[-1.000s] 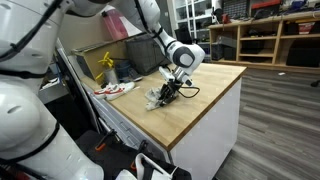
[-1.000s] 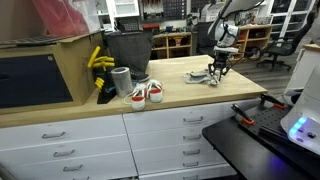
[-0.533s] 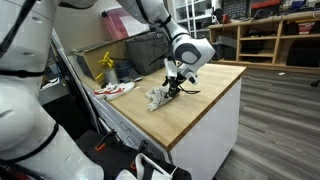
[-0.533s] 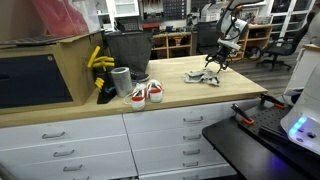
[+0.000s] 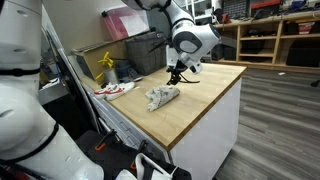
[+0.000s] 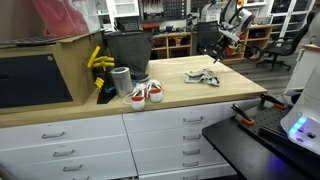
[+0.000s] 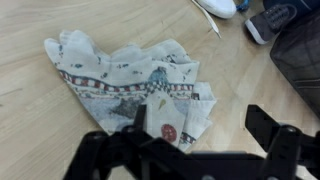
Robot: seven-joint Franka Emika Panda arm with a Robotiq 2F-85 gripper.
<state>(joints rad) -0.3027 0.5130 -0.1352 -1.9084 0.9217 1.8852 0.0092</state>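
A crumpled patterned cloth (image 5: 162,96) (image 6: 202,77) lies on the wooden countertop (image 5: 205,105), apart from the gripper. In the wrist view the cloth (image 7: 125,75) is white with dark bands and small red and yellow prints, spread below the fingers. My gripper (image 5: 176,73) (image 6: 217,52) hangs a little above and behind the cloth. Its jaws stand wide, with nothing between them. In the wrist view the gripper (image 7: 200,135) frames the cloth's near corner and bare wood.
A pair of white and red sneakers (image 5: 115,89) (image 6: 147,93) sits on the counter beside a grey cup (image 6: 121,80), a black bin (image 6: 127,50) and a yellow object (image 5: 106,62). The counter edge (image 6: 150,110) drops to white drawers. Shelves fill the background.
The gripper has opened and let go of the cloth, then risen up and back from it. The cloth now rests crumpled on the counter.
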